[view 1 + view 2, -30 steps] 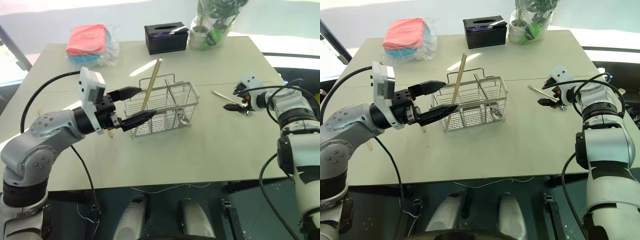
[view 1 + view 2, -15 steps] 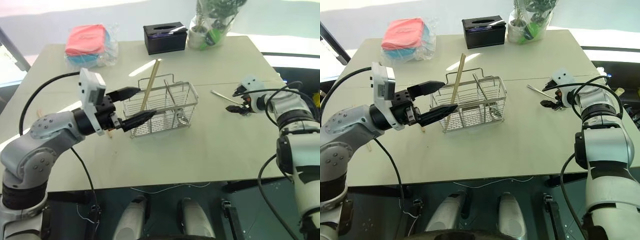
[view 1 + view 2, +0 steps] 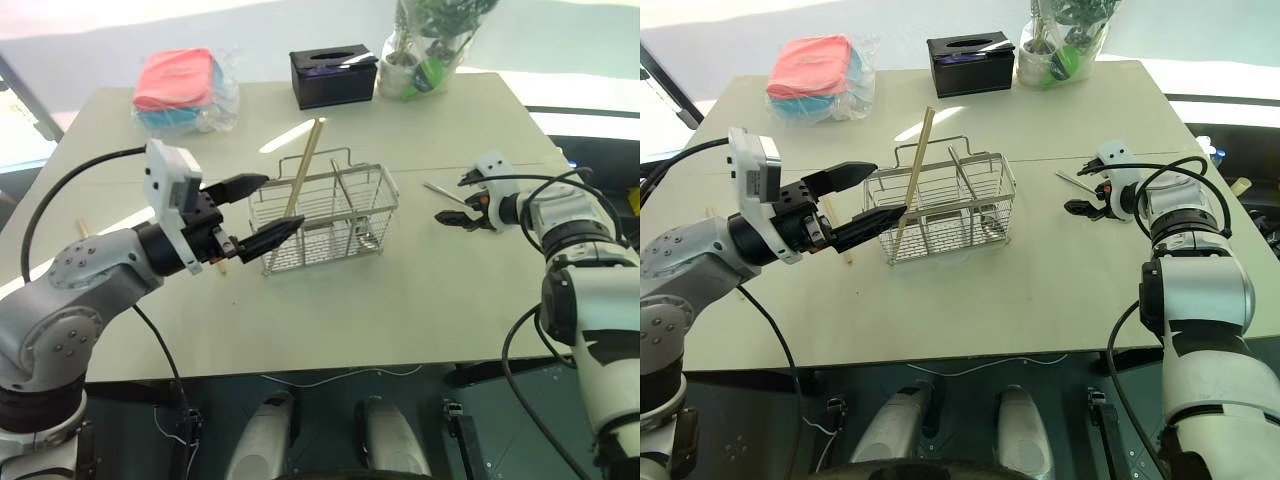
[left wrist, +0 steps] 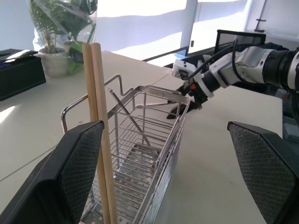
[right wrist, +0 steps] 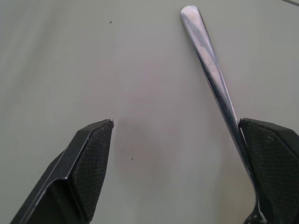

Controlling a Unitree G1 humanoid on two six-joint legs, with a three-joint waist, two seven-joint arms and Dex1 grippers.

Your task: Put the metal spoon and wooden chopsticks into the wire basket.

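Note:
The wire basket point(image 3: 325, 220) stands mid-table. Two wooden chopsticks point(image 3: 303, 165) lean upright in its left end, and a thin metal piece leans further inside. Another tan stick point(image 3: 222, 267) lies on the table under my left arm. My left gripper point(image 3: 278, 203) is open and level, its fingers above and just left of the basket's left end and touching nothing. The metal spoon point(image 3: 437, 190) lies flat on the table to the right. My right gripper point(image 3: 455, 200) hangs open just over its handle point(image 5: 210, 70), which runs beside one finger point(image 5: 271, 163).
A black tissue box point(image 3: 333, 75) and a wrapped potted plant point(image 3: 425, 45) stand at the table's far edge. A plastic bag of pink and blue things point(image 3: 185, 85) sits far left. Bare tabletop point(image 3: 350, 320) lies in front of the basket.
My right wrist has rolled a little over the spoon. My left wrist has shifted slightly beside the basket. Nothing was taken hold of or let go.

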